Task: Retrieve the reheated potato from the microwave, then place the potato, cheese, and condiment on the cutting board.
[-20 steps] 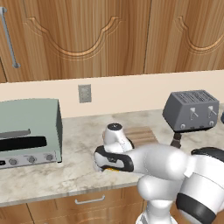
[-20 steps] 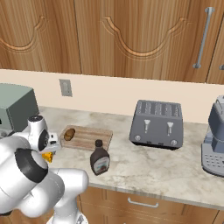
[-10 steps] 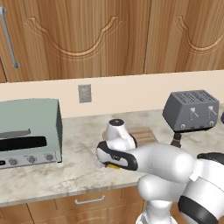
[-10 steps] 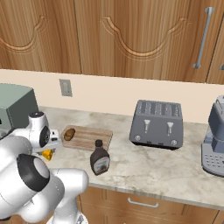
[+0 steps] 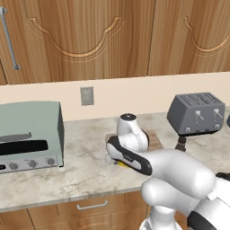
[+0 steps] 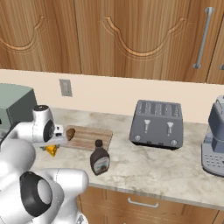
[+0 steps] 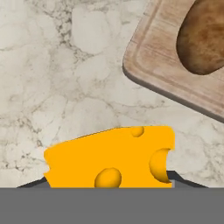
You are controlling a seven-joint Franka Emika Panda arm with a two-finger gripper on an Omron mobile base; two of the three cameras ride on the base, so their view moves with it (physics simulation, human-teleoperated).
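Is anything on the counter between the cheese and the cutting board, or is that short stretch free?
Nothing visible stands between them. In the hand view the cheese is held in the gripper over bare marble, with open counter up to the cutting board edge. The potato already sits on the board, farther in, leaving the near corner free.

Arm is reaching over counter (image 5: 81, 173) middle; toaster oven (image 5: 29, 134) is sitting at its left edge, toaster (image 5: 196, 113) right.

The marbled surface (image 6: 144, 164) carries a green-grey toaster oven (image 5: 29, 134); a cutting board (image 6: 89, 137); a condiment bottle (image 6: 99, 158); a grey toaster (image 6: 156, 124). The gripper holds a cheese wedge (image 7: 111, 158).
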